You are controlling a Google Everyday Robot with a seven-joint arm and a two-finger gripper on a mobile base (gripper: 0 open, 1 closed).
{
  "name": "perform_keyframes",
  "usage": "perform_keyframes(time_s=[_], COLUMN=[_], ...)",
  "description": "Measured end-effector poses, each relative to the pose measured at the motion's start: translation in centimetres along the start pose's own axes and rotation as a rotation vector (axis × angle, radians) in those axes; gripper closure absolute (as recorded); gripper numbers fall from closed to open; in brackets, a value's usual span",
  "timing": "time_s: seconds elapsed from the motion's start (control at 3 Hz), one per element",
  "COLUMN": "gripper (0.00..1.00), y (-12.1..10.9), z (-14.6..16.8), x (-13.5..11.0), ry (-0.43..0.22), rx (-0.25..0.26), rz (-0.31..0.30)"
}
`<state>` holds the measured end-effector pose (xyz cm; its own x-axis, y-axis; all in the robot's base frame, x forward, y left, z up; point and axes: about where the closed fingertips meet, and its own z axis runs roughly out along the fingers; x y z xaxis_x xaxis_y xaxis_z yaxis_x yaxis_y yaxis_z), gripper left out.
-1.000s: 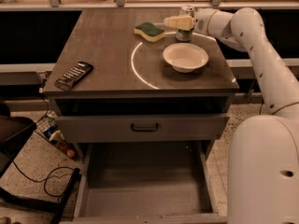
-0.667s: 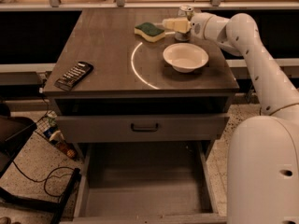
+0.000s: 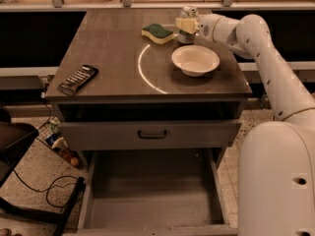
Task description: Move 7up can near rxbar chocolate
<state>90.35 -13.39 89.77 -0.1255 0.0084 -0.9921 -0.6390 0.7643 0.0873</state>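
The 7up can (image 3: pixel 187 12) stands upright at the back of the table (image 3: pixel 113 48), right of centre, its silver top showing above my fingers. My gripper (image 3: pixel 186 25) reaches in from the right and its pale fingers are closing on the can's middle. The can's base is at or just above the tabletop. The rxbar chocolate (image 3: pixel 78 79), a dark flat bar, lies at the table's front left corner, far from the can.
A green-and-yellow sponge (image 3: pixel 157 33) lies just left of the can. A white bowl (image 3: pixel 195 60) sits in front of the can. A curved bright reflection crosses the table's middle. The bottom drawer (image 3: pixel 152 195) below is pulled open.
My gripper has moved a little to the left along the back of the table, and the can has moved left with it, closer to the sponge.
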Motion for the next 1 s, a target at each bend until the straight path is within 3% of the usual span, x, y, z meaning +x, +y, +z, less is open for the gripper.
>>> perform_keyframes(time_s=[0.33, 0.67, 1.0], gripper=[0.95, 1.00, 1.00], y=[0.2, 0.4, 0.6], z=[0.3, 0.3, -0.3], x=[0.1, -0.3, -2.6], ry=[0.001, 0.006, 0.024], rx=[-0.004, -0.006, 0.001], rz=[0.001, -0.003, -0.024])
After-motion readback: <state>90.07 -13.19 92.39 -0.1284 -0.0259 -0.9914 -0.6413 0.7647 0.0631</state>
